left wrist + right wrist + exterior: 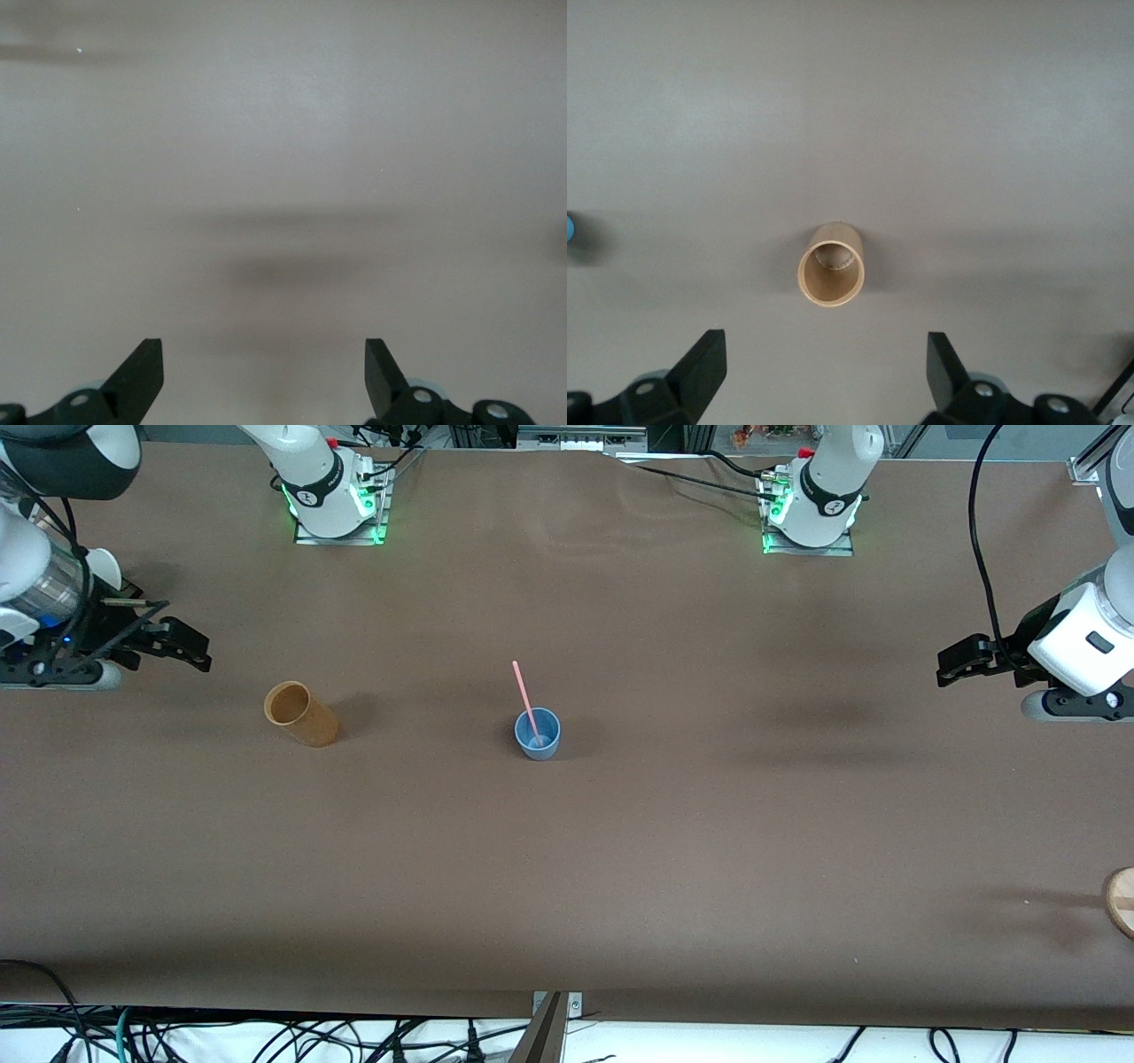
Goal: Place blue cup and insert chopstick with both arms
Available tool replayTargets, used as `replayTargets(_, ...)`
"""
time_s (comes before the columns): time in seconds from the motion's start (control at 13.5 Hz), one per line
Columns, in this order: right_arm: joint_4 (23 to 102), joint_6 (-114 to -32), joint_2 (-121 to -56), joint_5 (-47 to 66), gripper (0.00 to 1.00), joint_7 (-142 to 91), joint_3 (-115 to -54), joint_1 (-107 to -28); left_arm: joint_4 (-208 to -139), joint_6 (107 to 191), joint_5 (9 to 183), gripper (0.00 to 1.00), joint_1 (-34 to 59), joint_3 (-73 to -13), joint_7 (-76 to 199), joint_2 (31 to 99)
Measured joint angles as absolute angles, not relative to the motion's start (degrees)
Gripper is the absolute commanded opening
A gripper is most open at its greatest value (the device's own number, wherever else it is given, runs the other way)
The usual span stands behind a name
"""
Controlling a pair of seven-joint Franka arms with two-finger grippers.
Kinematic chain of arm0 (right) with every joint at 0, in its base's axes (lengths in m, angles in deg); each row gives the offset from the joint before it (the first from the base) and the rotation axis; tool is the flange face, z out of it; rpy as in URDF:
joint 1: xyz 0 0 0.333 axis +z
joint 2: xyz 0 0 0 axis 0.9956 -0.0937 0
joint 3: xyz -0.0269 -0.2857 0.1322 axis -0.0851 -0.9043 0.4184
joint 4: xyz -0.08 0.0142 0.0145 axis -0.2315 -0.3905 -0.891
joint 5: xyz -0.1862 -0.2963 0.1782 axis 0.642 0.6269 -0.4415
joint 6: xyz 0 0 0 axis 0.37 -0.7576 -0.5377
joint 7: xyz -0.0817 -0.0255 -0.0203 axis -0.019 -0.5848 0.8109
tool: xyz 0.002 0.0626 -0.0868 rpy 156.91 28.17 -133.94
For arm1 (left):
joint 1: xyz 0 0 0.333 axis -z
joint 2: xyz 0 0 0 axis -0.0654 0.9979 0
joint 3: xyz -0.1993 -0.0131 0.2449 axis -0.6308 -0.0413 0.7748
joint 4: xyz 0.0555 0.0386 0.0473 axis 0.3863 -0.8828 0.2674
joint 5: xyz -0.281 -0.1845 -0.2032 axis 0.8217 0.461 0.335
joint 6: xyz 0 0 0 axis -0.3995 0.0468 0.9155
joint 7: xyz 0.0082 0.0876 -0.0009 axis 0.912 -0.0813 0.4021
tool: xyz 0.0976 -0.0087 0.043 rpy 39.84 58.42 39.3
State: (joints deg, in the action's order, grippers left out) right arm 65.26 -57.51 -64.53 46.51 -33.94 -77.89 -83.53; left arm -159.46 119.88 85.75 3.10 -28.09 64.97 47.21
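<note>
The blue cup [538, 734] stands upright at the middle of the brown table [673, 850]. The pink chopstick [524, 695] stands in it and leans toward the robots' bases. A sliver of the blue cup shows at the edge of the right wrist view [570, 228]. My right gripper [182, 642] is open and empty, up in the air at the right arm's end of the table. My left gripper [961, 660] is open and empty, up in the air at the left arm's end. The left wrist view shows only bare table between its open fingers [142, 370].
A taller orange-tan cup [300, 714] stands between the blue cup and the right gripper; it also shows in the right wrist view [831, 274]. A round wooden thing [1121, 902] lies at the table's edge near the left arm's end, nearer to the front camera.
</note>
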Motion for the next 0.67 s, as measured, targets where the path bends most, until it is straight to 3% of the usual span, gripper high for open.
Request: replayTargets(0.67, 64.73, -52.75, -64.44, 46.49, 1.0, -33.39, -77.89, -83.9, -159.42, 119.88, 85.75, 1.0, 3.04, -28.03, 64.97, 47.22)
